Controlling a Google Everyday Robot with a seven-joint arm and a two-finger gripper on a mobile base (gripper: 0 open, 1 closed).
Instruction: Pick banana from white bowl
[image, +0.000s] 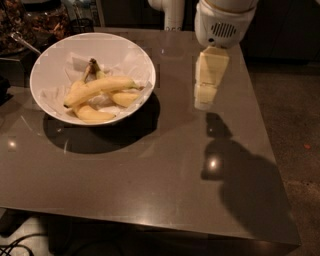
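Observation:
The white bowl (127, 50) stands on the left part of a dark glossy table and is lined with crumpled white paper. The banana (100, 87), long, curved and pale yellow, lies across the top of shorter bananas (94, 114) joined at a dark stem (92, 65). My gripper (205, 97) hangs down from a white wrist housing (222, 22) above the table. It is to the right of the bowl, clear of its rim, and holds nothing.
The table (150, 180) ends at a front edge near the bottom and a right edge by the floor (295, 120). Dark clutter and a metal utensil (22, 42) lie behind the bowl at the far left. The arm's white base (172, 12) stands at the back.

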